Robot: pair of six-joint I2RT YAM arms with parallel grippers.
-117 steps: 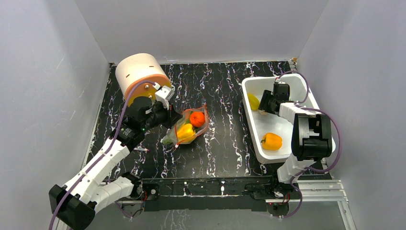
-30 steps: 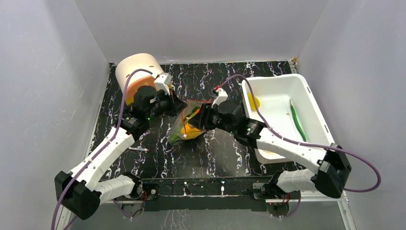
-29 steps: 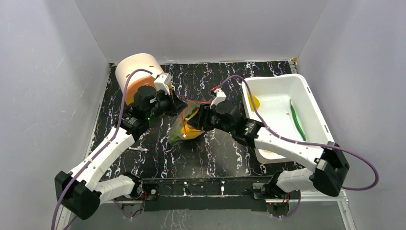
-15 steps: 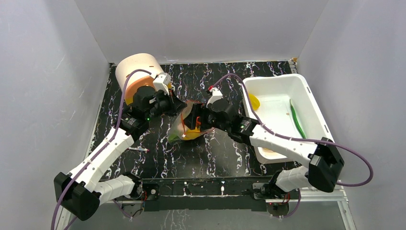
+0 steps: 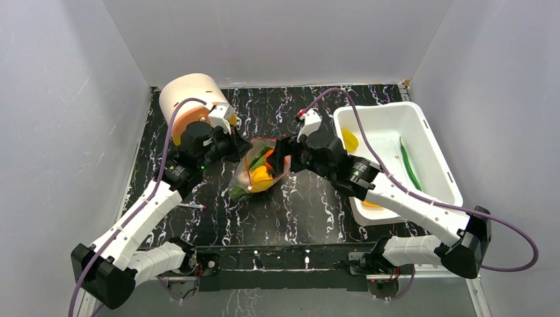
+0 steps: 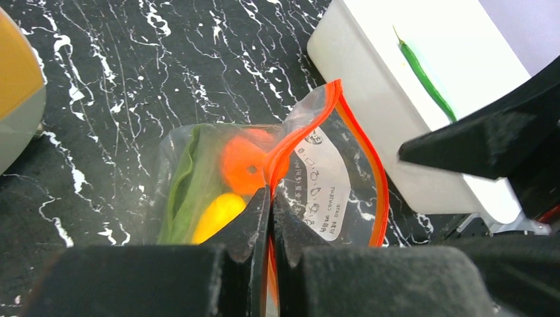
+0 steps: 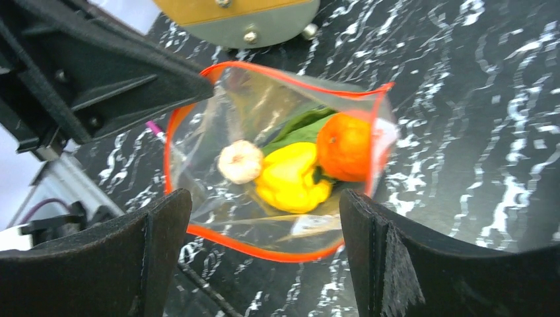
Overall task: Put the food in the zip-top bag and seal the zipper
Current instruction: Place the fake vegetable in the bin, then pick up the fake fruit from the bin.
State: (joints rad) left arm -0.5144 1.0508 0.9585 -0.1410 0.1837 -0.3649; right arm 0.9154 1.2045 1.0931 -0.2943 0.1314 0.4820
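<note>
Black marbled table (image 5: pixel 310 211) bears zip-top bag (image 5: pixel 261 168), white tub (image 5: pixel 386 155), drum (image 5: pixel 188 92), perhaps a pen (image 5: pixel 191 207).

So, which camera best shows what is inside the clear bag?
The right wrist view: it looks into the zip-top bag at a yellow pepper, an orange fruit, a pale piece. Left wrist sees some through plastic; top view shows only colours.

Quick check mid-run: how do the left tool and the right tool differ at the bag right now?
The left tool is shut, while the right tool stands wide open. The left tool pinches the zip-top bag at its red-orange zipper; the right tool holds nothing. The left tool grips the bag's rim from one side, whereas the right tool faces into the open mouth. Both are close in at the bag.
</note>
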